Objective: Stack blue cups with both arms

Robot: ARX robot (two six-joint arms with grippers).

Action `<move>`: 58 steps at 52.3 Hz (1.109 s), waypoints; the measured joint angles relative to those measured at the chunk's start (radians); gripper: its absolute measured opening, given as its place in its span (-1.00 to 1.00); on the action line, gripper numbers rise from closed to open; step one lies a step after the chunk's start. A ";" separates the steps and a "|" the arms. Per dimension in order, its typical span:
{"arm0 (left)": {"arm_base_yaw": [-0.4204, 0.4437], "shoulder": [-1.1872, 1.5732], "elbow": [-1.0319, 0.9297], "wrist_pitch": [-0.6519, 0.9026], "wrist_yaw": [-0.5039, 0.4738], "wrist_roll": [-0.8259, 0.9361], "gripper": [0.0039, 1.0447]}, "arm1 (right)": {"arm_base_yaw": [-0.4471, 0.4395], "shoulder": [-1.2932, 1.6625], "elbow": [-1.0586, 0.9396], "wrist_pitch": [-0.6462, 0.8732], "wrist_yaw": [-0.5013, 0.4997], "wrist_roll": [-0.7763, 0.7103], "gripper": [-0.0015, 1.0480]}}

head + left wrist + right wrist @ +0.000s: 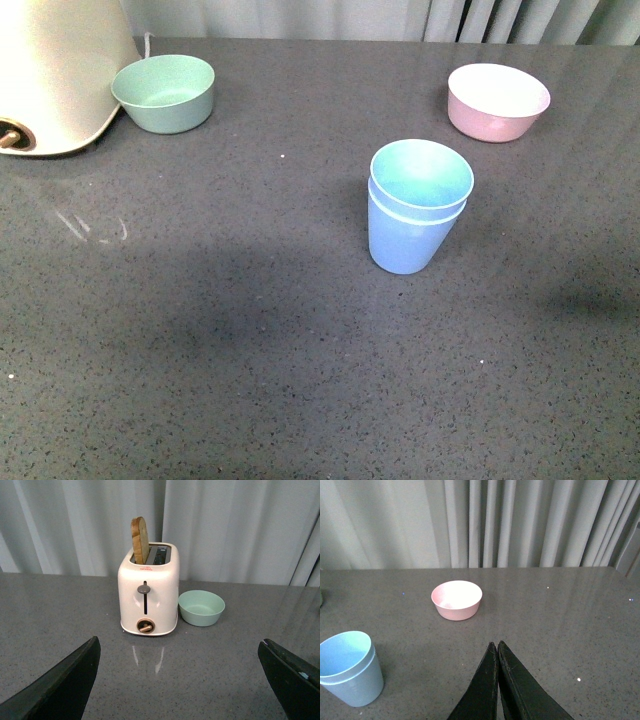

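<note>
The two blue cups [415, 208] stand nested, one inside the other, upright on the grey table near the middle of the front view. The stack also shows in the right wrist view [349, 669]. No arm shows in the front view. My left gripper [180, 652] is open and empty above bare table, its fingers [65, 680] wide apart, facing the toaster. My right gripper [496, 645] is shut on nothing, its fingertips pressed together over bare table, apart from the cup stack.
A cream toaster [148, 592] with a slice of bread [140, 540] stands at the far left, also in the front view [55, 70]. A green bowl [165, 92] sits beside it. A pink bowl [497, 101] sits far right. Curtains hang behind the table.
</note>
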 joint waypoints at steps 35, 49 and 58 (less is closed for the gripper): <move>0.000 0.000 0.000 0.000 0.000 0.000 0.83 | 0.000 -0.256 -0.026 -0.197 0.002 0.000 -0.96; 0.000 0.000 0.000 0.000 0.000 0.000 0.83 | 0.000 -0.389 -0.025 -0.362 -0.002 0.000 -0.96; 0.000 0.000 0.000 0.000 0.000 0.000 0.83 | 0.000 -0.473 -0.025 -0.421 0.002 0.000 -0.96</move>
